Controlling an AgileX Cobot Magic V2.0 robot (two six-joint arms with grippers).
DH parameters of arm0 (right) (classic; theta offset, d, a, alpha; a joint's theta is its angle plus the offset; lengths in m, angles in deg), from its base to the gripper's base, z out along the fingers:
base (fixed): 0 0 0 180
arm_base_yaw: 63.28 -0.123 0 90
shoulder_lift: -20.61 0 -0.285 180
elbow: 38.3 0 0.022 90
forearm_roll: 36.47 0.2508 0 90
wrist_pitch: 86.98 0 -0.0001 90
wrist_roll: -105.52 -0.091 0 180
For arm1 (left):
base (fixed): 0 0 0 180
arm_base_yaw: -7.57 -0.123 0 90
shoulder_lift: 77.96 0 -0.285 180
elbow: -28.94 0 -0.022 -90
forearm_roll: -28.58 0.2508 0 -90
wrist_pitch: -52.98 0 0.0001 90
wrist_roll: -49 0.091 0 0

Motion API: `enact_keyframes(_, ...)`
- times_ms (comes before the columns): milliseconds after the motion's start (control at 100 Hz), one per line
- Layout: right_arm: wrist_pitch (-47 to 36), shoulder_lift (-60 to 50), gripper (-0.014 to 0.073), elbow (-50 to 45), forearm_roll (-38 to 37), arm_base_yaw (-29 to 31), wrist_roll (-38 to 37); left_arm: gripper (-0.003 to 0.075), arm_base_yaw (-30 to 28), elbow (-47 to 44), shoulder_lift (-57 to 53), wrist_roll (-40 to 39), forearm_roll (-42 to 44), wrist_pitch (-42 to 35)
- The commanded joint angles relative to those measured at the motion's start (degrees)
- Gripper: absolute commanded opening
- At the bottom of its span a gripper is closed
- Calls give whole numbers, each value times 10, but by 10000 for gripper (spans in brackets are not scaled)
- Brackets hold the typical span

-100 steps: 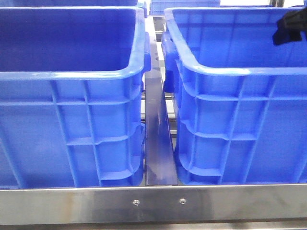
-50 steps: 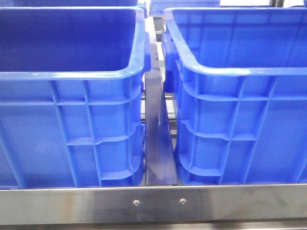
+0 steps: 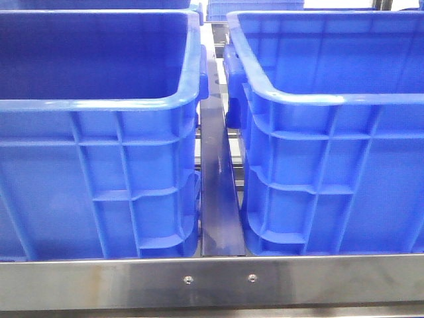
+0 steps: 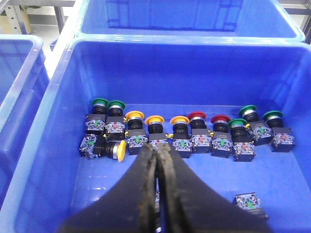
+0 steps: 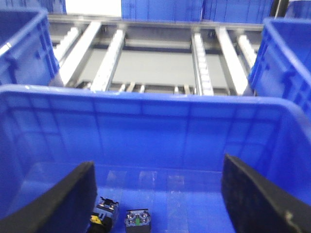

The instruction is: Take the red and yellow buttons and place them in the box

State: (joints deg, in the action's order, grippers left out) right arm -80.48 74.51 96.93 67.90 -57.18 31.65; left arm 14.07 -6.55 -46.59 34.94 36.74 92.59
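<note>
Left tool point(image 4: 157, 160) hangs with its fingers pressed together over the row of buttons, its tips just short of the yellow buttons point(image 4: 154, 120) and with the red buttons point(image 4: 197, 115) a little off to one side; they stand cap-up along the far wall of the blue crate point(image 4: 58, 87), easy to reach from above. Right tool point(image 5: 158, 194) is spread wide over another crate point(image 5: 146, 116), probably the box, where two pieces point(image 5: 121, 216) lie.

Steel front rail point(image 3: 218, 281) with two screws, dark metal strip point(image 3: 217, 199) running back between crates. Roller conveyor tracks point(image 5: 109, 58) over grey floor point(image 5: 155, 68) behind. Bright, even lighting.
</note>
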Motion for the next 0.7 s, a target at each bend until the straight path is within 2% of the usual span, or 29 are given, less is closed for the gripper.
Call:
enact_keyframes(0,10,-43,485,2,56,2,-7,-19,0,14,4,-5,-2,-41)
enact_keyframes(80,10,-71,372,-6,56,2,-8,-19,0,14,4,-5,-2,-41)
enact_keyframes(250,16,-95,56,-11,56,2,-8,-19,0,14,4,-5,-2,-40)
enact_keyframes(340,17,-95,-76,-11,56,2,-8,-19,0,14,4,-5,-2,-40)
enact_keyframes(690,27,-95,-69,-11,56,2,-8,-19,0,14,4,-5,-2,-40)
